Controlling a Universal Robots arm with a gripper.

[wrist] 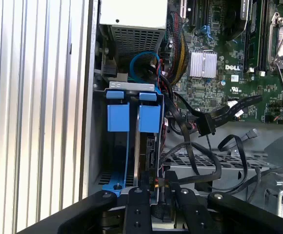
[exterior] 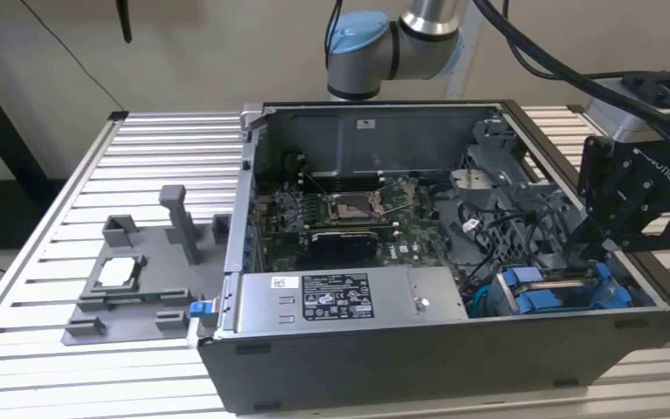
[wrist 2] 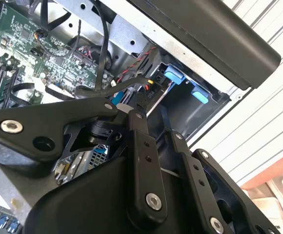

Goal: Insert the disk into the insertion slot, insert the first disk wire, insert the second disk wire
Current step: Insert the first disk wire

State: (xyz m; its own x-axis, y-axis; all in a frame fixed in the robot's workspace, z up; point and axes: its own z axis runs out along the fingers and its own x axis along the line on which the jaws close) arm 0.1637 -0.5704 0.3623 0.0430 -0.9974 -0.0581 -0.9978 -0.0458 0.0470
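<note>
While the arm reaches into the computer case [exterior: 428, 358] on the bench [exterior: 172, 140], stage: wiring, by my reading; the disk [wrist: 150, 141] is already in.
Disk position: on edge in the insertion slot [wrist: 114, 161], blue tabs toward the power-supply box [wrist: 131, 14], port edge toward the end effector [wrist: 159, 197].
End effector: just off the disk's port edge, with a black wire connector [wrist: 160, 210] at its tip; clenched or released, cannot tell.
Other wire: a second black connector [wrist: 206, 124] lies loose near the edge of the motherboard [wrist: 219, 63], apart from the disk.
Handling, disk: judged dense, rigid and shock-sensitive; best held by the blue carrier frame, never by the label face.
Handling, wire: judged limp but springy, likely to tug sideways. The connector body looks small, stiff and keyed. Grip the plug's flat sides, not the leads, and keep it square to the port.
</note>
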